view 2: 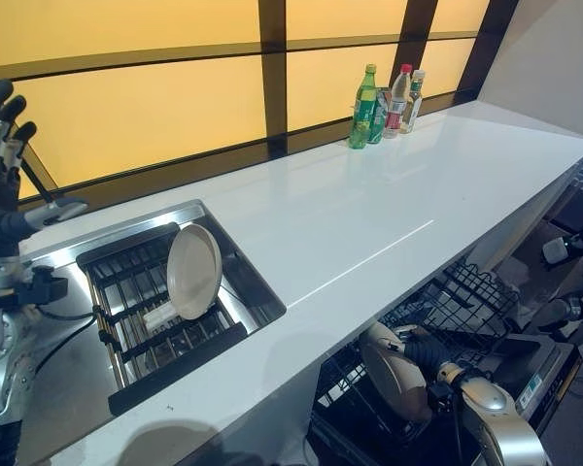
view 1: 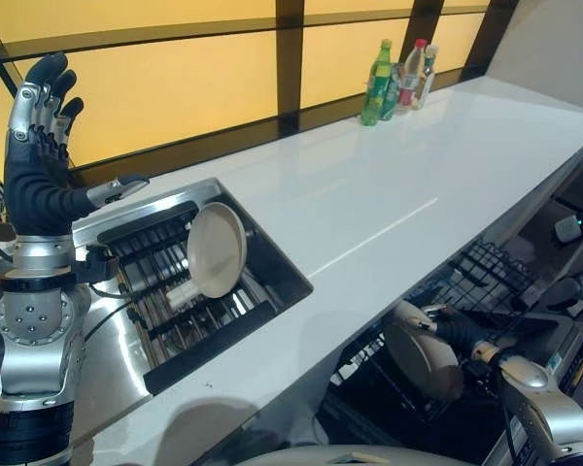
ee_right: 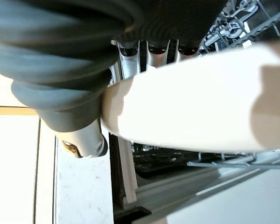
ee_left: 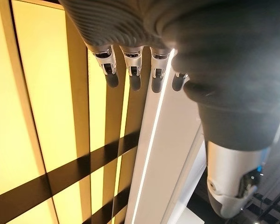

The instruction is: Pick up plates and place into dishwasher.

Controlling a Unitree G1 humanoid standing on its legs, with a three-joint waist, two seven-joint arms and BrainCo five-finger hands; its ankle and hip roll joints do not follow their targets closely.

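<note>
R hand (view 1: 445, 328) is gripping a cream plate (view 1: 420, 361), thumb one side, fingers behind, holding it on edge over the dishwasher rack (view 1: 486, 277) below the counter (view 1: 389, 194). L hand (view 1: 41, 146) is hanging raised beside the sink (view 1: 272, 262), fingers straight & spread, holding nothing. 2nd plate (view 1: 217, 249) is standing upright in the sink rack (view 1: 160, 291). Bottles (view 1: 396, 80) are sitting at the counter's far end.
</note>
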